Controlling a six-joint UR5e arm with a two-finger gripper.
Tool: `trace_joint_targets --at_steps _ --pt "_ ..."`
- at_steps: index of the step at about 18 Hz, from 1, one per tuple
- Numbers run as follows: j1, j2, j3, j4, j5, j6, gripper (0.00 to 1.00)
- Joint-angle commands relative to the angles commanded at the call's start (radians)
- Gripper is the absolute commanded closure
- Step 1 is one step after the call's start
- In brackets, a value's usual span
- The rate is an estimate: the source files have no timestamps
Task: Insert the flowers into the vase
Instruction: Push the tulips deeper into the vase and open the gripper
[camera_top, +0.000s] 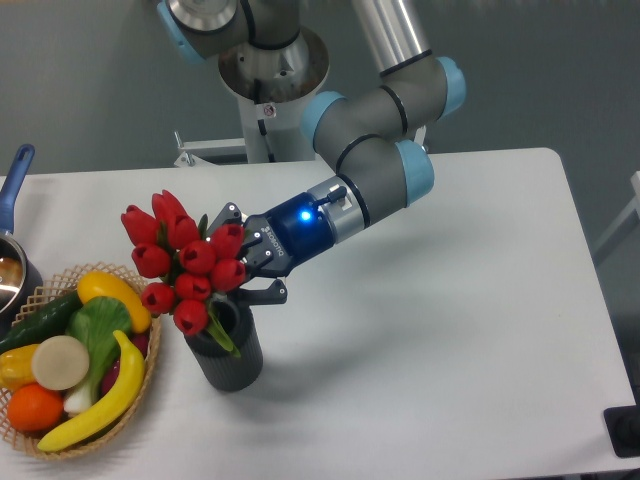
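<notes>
Red tulip buds with green stems make up the flowers, above the dark grey ribbed vase, beside a tan woven basket of yellow, green and orange produce on the white table, with a blue-lit black gripper.

The flowers, a tight bunch of red closed tulip buds with green stems and leaves, are leaning up and to the left, their stem ends reaching down into the opening of the vase. A green leaf is hanging over the vase's rim. The vase, a small dark grey cylinder with vertically ribbed sides, is standing upright on the white desk, directly below the buds.
</notes>
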Motion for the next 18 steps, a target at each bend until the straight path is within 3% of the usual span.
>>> trace_joint_targets --at_steps 18 --pt "0.008 -0.078 -0.005 0.0 0.034 0.044 0.63"
